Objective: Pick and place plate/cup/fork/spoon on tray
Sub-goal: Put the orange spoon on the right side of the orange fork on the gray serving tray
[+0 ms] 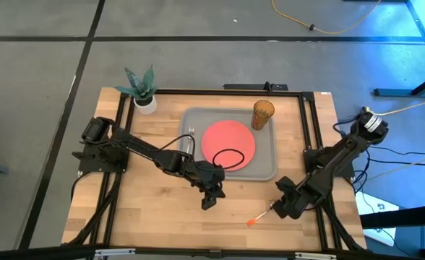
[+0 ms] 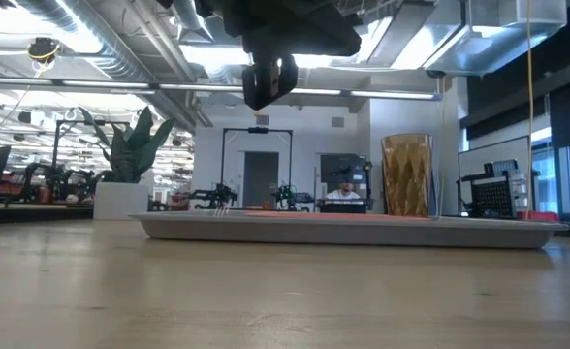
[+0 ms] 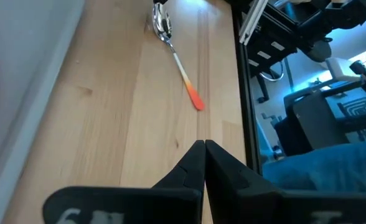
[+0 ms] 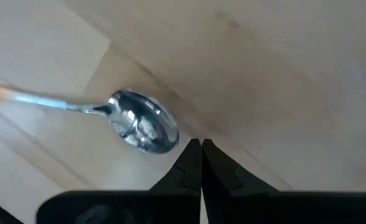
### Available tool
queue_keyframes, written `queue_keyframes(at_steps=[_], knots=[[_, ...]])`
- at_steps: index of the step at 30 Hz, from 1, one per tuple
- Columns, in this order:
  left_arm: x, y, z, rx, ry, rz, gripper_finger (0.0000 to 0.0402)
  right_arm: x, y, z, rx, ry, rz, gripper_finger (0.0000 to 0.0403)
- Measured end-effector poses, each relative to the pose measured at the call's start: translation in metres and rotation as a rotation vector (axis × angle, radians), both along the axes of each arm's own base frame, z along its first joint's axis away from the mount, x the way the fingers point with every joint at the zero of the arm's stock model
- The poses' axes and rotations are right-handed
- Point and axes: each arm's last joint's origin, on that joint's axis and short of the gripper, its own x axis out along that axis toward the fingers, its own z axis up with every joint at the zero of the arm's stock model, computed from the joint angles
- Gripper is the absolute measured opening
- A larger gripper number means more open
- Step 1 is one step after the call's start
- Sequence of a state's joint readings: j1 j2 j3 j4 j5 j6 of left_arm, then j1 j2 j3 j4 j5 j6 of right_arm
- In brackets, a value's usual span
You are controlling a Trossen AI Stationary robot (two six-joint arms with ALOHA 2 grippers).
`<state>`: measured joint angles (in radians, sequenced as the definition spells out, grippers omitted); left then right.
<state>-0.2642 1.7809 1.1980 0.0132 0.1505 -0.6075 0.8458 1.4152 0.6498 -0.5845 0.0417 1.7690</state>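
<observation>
The right gripper point(image 4: 201, 144), fingers closed and empty, hovers just beside the spoon point(image 4: 139, 129) lying on the table's point(image 1: 147, 217) near right, apparently positioned to collect it for the tray point(image 1: 264, 170), while the left gripper point(image 3: 204, 147), likewise closed on nothing, waits near the tray's near edge.

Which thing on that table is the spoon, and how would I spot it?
Start at the big grey tray in the middle of the wooden table. The spoon lies off it on bare wood, toward the front, just by the right gripper. It is thin, with a shiny rounded bowl and an orange handle tip.
</observation>
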Motion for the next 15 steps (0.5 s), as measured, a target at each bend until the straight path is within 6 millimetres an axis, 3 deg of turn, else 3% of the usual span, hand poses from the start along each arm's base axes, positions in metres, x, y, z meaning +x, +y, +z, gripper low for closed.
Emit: queue_keyframes(at_steps=[10,15], knots=[[0.0,0.0,0.0,0.0,0.001,-0.001,0.0,0.02,0.01,-0.014,0.058,-0.087,0.037,0.0],[0.0,0.0,0.0,-0.001,0.002,-0.002,0.0,0.034,0.006,-0.021,0.056,-0.088,0.104,0.0]])
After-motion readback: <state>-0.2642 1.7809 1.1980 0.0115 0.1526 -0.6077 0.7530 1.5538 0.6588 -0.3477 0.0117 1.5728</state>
